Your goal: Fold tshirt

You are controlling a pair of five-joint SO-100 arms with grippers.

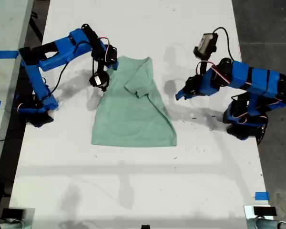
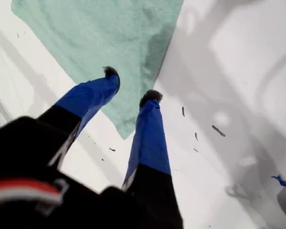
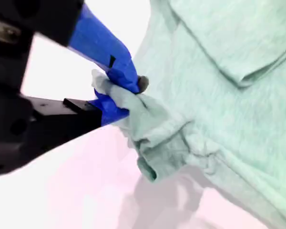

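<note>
my second gripper (image 3: 121, 93) is clamped on a bunched fold of the tshirt (image 1: 133, 107), its blue fingers (image 3: 105, 47) pinching a wad of sleeve cloth (the fabric puckers and hangs just below the tips). in the exterior view this gripper (image 1: 101, 78) sits at the shirt's upper edge on that view's left. the tshirt lies on the white table (image 1: 133, 191), one side already folded over the body. my first gripper (image 2: 131, 86) holds nothing, its jaws parted, tips hovering over the shirt's edge (image 2: 128, 124) where cloth meets bare table. in the exterior view it (image 1: 180, 94) stands just beside the shirt, apart from the cloth.
</note>
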